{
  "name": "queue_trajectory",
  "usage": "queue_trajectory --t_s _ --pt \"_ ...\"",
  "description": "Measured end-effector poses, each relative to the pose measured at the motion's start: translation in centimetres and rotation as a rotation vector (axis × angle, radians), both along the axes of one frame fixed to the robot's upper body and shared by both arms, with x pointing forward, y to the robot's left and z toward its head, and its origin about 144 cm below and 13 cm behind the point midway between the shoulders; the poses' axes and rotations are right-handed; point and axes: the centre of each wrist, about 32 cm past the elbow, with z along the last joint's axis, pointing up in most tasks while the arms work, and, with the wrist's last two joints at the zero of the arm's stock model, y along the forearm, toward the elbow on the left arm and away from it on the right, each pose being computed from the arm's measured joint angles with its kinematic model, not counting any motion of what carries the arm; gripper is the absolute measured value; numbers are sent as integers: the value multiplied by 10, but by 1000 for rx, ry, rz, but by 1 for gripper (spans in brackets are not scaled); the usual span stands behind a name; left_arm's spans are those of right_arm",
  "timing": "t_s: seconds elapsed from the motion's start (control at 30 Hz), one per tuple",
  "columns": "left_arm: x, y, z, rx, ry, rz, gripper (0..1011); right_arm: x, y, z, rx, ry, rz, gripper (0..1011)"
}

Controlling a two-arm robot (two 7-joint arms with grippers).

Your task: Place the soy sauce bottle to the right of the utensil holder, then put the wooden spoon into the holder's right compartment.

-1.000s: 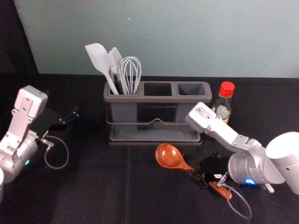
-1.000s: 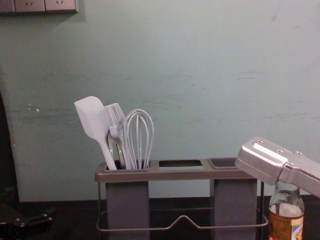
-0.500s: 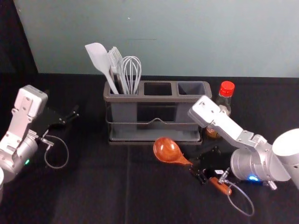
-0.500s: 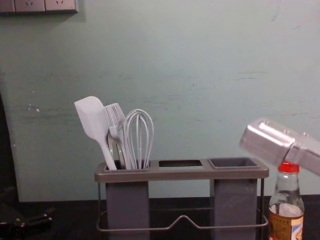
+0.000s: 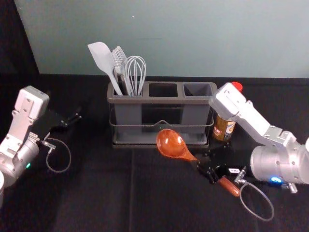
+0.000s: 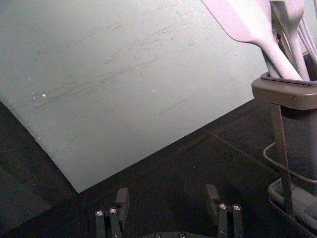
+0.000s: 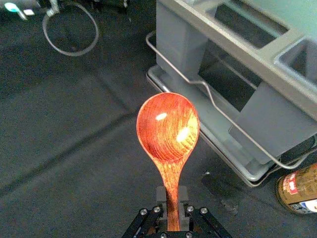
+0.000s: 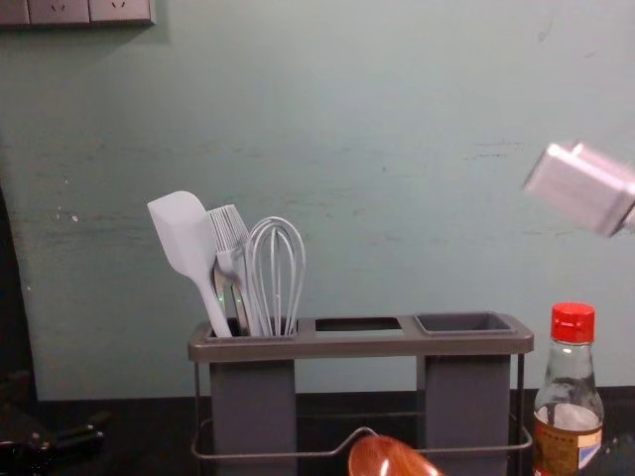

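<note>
My right gripper (image 5: 208, 170) is shut on the handle of the wooden spoon (image 5: 175, 145), whose bowl points toward the holder's front. In the right wrist view the gripper (image 7: 172, 198) pinches the handle below the bowl of the spoon (image 7: 168, 126). The grey utensil holder (image 5: 161, 101) stands upright, its right compartment (image 8: 464, 323) holding nothing. The soy sauce bottle (image 8: 570, 397) stands upright just right of the holder; my right arm partly covers it in the head view. My left gripper (image 5: 75, 120) is idle at the left, its fingers apart in the left wrist view (image 6: 168, 203).
A white spatula (image 8: 179, 238), a brush (image 8: 230, 243) and a whisk (image 8: 278, 268) stand in the holder's left compartment. Behind the table is a pale green wall (image 5: 193, 38). A cable loop (image 5: 256, 200) hangs from the right arm.
My right arm has risen, lifting the spoon; its bowl now shows in the chest view. The bottle's red cap, earlier behind the arm in the chest view, is uncovered there. The left arm has stayed still.
</note>
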Motion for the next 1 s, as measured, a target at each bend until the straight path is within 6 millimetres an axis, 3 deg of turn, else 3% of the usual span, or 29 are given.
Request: queue_trajectory --t_s 0.43,0.77,1.0 --pt "0 0 0 0 0 0 1005 -23 -22 17 175 -48 -25 127" --pt "0 0 0 0 0 0 1005 -29 -33 18 273 -100 -89 127" --pt "0 0 0 0 0 0 1005 -34 -29 13 324 -159 -131 127"
